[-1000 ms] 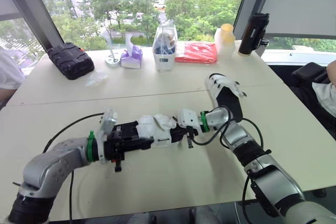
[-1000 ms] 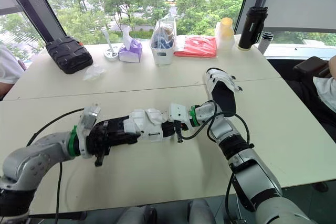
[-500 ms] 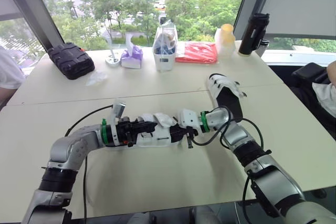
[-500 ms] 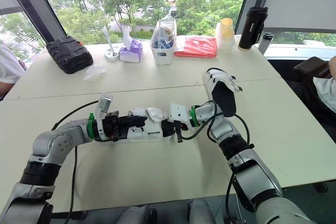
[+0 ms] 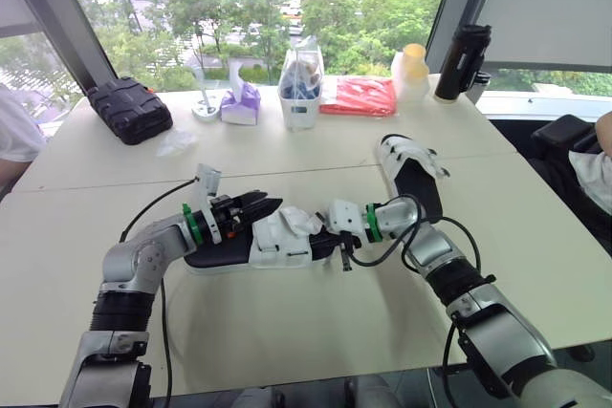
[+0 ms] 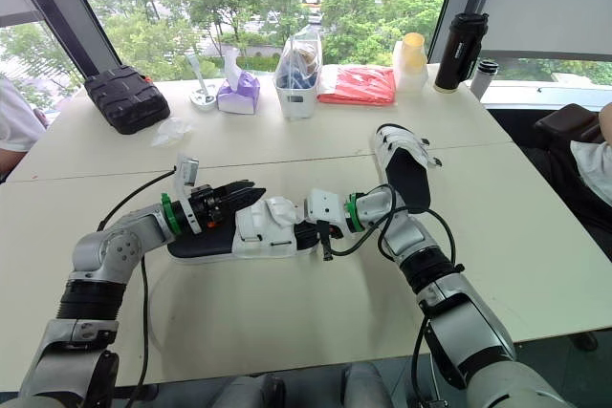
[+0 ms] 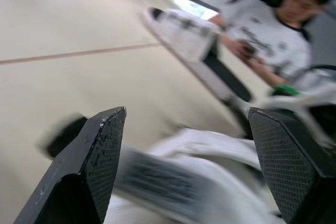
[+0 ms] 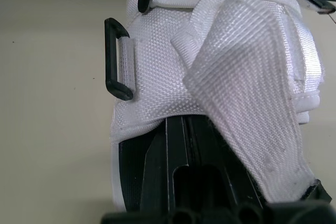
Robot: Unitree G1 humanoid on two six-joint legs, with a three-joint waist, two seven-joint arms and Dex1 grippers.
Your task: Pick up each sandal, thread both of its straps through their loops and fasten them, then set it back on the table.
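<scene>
Sandal [image 5: 277,246] lies flat on surface [image 5: 287,332], long axis running straight from left claw [image 5: 260,205] to right claw [image 5: 333,240]. Left claw is open, tips just above its near end. Right claw sits at the other end, grip can't be told. Loose strap [image 8: 247,103] lies directly ahead of right claw.

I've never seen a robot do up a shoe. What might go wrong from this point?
1. The strap hangs loose and its black loop is narrow, so threading may miss.
2. The left gripper is open at the heel of the sandal, which might slide when the strap is pulled.
3. The right arm's cable hangs close to the second sandal and may snag or nudge it.
</scene>
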